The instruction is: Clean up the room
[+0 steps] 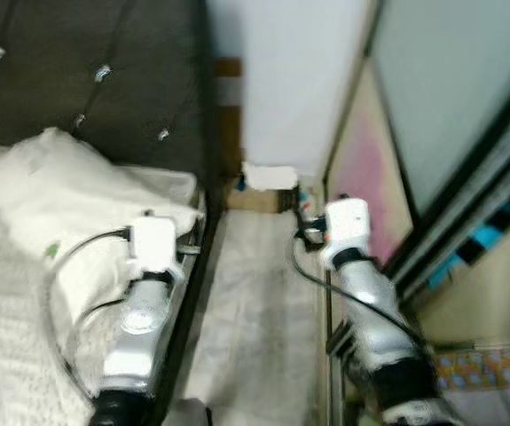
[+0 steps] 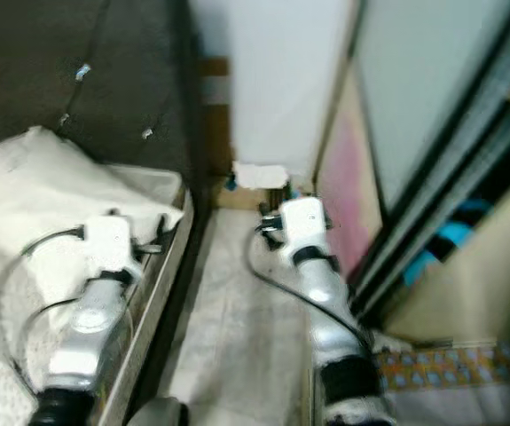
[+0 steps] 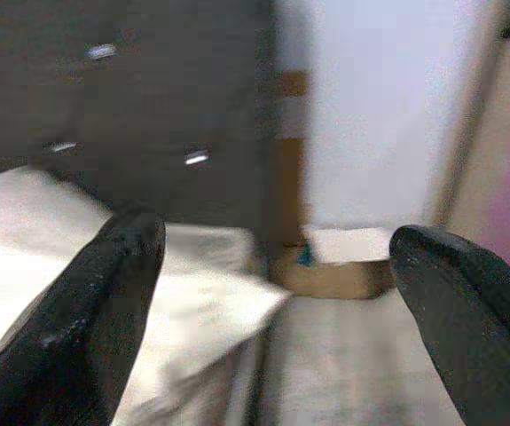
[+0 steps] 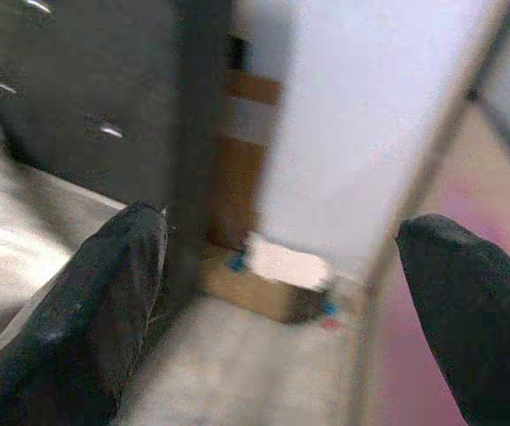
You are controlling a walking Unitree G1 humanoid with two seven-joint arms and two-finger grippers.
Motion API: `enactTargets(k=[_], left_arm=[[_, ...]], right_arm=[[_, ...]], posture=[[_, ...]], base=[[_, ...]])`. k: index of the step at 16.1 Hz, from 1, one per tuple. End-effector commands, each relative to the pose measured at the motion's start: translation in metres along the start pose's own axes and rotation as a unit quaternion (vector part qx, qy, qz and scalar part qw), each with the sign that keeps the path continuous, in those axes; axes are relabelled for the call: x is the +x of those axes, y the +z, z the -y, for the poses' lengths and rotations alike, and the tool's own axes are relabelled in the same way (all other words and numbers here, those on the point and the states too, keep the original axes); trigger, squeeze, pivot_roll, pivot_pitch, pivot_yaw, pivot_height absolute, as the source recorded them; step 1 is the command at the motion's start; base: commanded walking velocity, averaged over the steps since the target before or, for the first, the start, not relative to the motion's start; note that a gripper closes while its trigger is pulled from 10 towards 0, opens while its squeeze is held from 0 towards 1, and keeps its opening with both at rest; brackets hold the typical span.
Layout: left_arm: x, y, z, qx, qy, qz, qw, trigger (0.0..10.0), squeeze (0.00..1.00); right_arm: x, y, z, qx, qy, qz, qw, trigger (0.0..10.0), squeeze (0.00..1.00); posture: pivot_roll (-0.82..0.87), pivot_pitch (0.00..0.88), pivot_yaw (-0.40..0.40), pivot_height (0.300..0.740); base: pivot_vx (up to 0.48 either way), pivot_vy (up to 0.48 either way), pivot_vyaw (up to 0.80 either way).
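**A:** so where's everything at? Pics are kinda blurry.

**B:** Robot faces a narrow strip of floor [image 1: 255,302] between a bed [image 1: 24,337] and a sliding door [image 1: 450,133]. Both arms are raised out front. The left claw [image 3: 277,293] hangs over the bed's right edge, fingers [image 3: 95,319] spread wide, nothing between them. The right claw [image 4: 281,302] is over the floor strip, near the door track, also wide and holding nothing.

**A:** anything to actually tidy?

**B:** There's a low cardboard box [image 1: 259,197] on the floor at the far end of the strip, against the white wall [image 1: 290,80], just past the bed's head corner. Something white [image 1: 270,176] sits on top of it, with little blue and red bits beside it, too blurred to tell what. Well apart from both claws.

**A:** and the bed?

**B:** White pillow [image 1: 68,177] lies at the head end, against a dark tufted headboard [image 1: 95,71]. The left arm's cable [image 1: 59,266] loops over the bedding.
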State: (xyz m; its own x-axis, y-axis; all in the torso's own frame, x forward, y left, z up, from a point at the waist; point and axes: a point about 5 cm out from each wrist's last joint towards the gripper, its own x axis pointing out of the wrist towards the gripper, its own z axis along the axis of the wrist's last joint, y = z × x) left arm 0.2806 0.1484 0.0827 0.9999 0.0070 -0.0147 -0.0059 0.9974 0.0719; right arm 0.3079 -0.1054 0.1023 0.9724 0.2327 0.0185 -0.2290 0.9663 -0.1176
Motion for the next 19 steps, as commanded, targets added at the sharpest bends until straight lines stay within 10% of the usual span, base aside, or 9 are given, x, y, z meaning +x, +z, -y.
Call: enactTargets(k=[1, 19], left_arm=[[0.0015, 0.0027, 0.0060, -0.004, -0.009, 0.005, 1.000, 10.0, 0.00], [0.0065, 0.0052, 0.0090, 0.000, -0.008, 0.015, 1.000, 10.0, 0.00]], right_arm=[[-0.0007, -0.0020, 0.0048, -0.009, -0.001, -0.003, 1.000, 10.0, 0.00], [0.0034, -0.0011, 0.0011, -0.002, 0.012, 0.002, 1.000, 10.0, 0.00]], posture=[[0.11, 0.000, -0.044, 0.740], [0.10, 0.000, -0.039, 0.740]], base=[[0.000, 0.000, 0.80], [0.000, 0.000, 0.80]])
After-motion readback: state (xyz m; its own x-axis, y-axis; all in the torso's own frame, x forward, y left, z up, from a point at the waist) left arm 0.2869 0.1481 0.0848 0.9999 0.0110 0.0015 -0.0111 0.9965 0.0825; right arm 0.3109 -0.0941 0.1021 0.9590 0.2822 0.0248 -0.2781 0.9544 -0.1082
